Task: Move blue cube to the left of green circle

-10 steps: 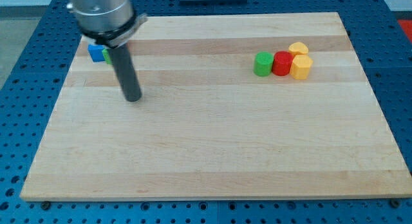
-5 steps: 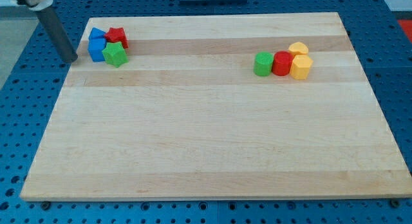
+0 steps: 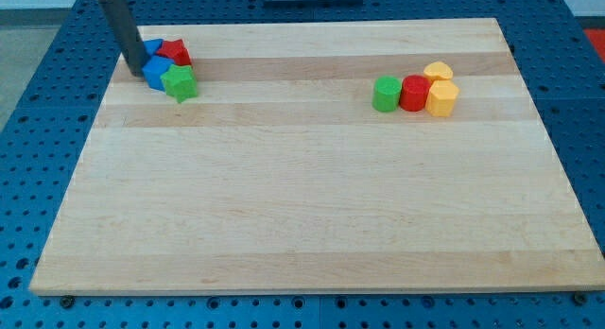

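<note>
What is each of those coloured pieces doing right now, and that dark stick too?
My tip: on the board, against the blue cube's left side.
Blue cube: pressed between tip and green star.
Green star: touching the blue cube.
Red block: at the cluster's top.
Green circle: upright, touching the red cylinder.
Red cylinder: between green circle and yellow blocks.
Yellow blocks: two, touching.

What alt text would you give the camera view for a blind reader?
My tip touches the blue cube in a corner cluster with a green star block and a red block, at the wooden board's top left; the green cylinder stands far right.
</note>
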`<state>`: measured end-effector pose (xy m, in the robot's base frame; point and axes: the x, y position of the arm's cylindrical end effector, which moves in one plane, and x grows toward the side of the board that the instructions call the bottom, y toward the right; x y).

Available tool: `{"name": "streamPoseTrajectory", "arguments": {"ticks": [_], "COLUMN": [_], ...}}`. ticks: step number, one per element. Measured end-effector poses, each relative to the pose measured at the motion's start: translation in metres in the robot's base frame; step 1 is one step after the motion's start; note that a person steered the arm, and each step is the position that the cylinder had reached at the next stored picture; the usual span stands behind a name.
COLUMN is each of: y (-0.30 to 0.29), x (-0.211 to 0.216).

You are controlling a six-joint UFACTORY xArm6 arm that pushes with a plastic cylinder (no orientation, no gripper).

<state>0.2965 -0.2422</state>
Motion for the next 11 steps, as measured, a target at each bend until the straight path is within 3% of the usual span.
{"name": "streamPoseTrajectory", "arguments": {"ticks": [5, 9, 11], "y": [0.132, 0.048, 0.043], "x": [-0.018, -0.016, 0.022]}}
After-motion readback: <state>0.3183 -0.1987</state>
